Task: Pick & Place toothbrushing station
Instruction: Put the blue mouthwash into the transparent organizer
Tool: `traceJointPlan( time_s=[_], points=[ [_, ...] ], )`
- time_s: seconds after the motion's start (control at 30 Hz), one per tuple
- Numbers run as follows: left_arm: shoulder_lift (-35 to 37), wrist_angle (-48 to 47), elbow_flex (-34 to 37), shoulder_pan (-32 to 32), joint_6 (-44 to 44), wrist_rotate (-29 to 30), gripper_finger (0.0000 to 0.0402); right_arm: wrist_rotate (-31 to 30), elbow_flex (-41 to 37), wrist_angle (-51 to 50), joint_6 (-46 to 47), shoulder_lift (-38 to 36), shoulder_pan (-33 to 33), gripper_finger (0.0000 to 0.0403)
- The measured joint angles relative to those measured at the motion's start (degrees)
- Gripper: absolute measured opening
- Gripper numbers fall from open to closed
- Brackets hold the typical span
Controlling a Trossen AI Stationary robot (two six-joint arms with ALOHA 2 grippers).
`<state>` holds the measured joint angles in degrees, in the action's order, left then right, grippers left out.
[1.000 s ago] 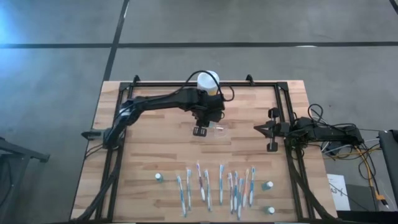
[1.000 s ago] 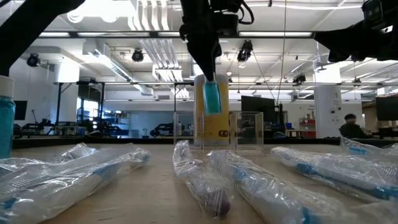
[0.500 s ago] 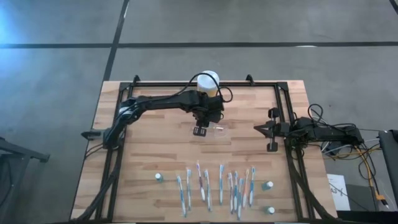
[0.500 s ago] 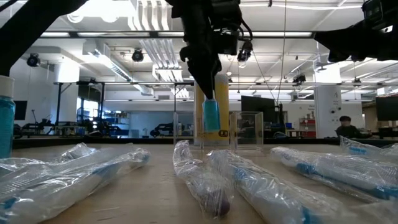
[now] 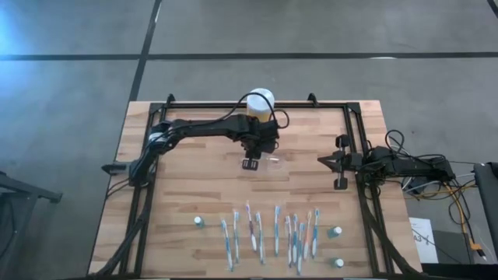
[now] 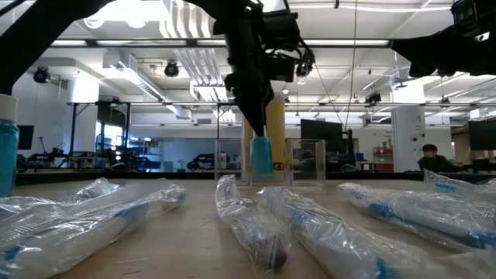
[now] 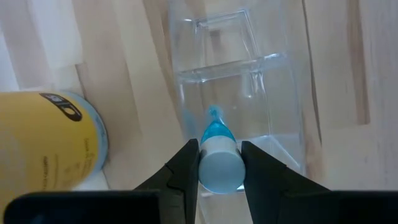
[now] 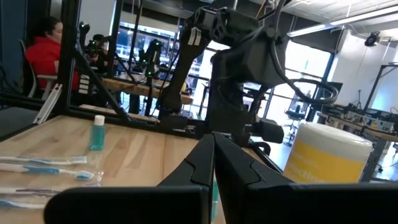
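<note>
My left gripper [image 5: 250,163] points steeply down at the table's far middle, shut on a small blue bottle [image 6: 261,155]. The bottle hangs inside the walls of the toothbrushing station [image 7: 239,74], a clear low holder [image 5: 271,162] standing on the wood; its lower end is down in the middle compartment. Whether the bottle's bottom rests on the holder's floor does not show. A yellow jar with a white lid [image 5: 260,101] stands just beyond the holder. My right gripper [image 5: 320,160] waits shut and level at the table's right side, holding nothing. My left gripper pinches the bottle's upper end [image 7: 219,167] between its two fingers, one on each side. The fingers [image 6: 249,116] come from above, slanting down. The bottle hangs upright below them, its lower part within the clear holder's walls.
Several plastic-wrapped toothbrushes [image 5: 264,233] lie in a row near the table's near edge, with small bottles [image 5: 199,222] [image 5: 335,232] beside them. A black frame [image 5: 354,124] runs along the table's sides. A person [image 8: 46,43] sits in the room beyond.
My left gripper has gone down with the blue bottle, still shut on it. The bottle, which hung above the holder's rim in front of the yellow jar, now reaches down between the holder's walls and stays upright.
</note>
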<state>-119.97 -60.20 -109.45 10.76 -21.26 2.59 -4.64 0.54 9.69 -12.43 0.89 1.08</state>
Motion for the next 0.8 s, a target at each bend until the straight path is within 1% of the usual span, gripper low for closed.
traceJointPlan(
  time_s=[0.37, 0.63, 0.7, 0.8],
  points=[
    [0.15, 3.22, 3.76, 0.07, 0.34, 0.00, 0.0097, 0.00, 0.00, 0.08, -0.04, 0.02, 0.01, 0.0008],
    [0.22, 5.04, 4.40, 0.13, 0.86, -0.09, 0.0097, 0.01, 0.00, 0.08, -0.04, 0.02, 0.01, 0.0008],
    [0.19, 5.37, 4.36, 0.15, 0.59, -0.04, 0.0106, 0.00, 0.00, 0.07, -0.04, 0.02, 0.01, 0.0008],
    [0.05, 5.34, 4.41, 0.15, 0.09, 0.14, 0.0134, 0.00, 0.00, 0.07, -0.04, 0.02, 0.02, 0.0008]
  ],
)
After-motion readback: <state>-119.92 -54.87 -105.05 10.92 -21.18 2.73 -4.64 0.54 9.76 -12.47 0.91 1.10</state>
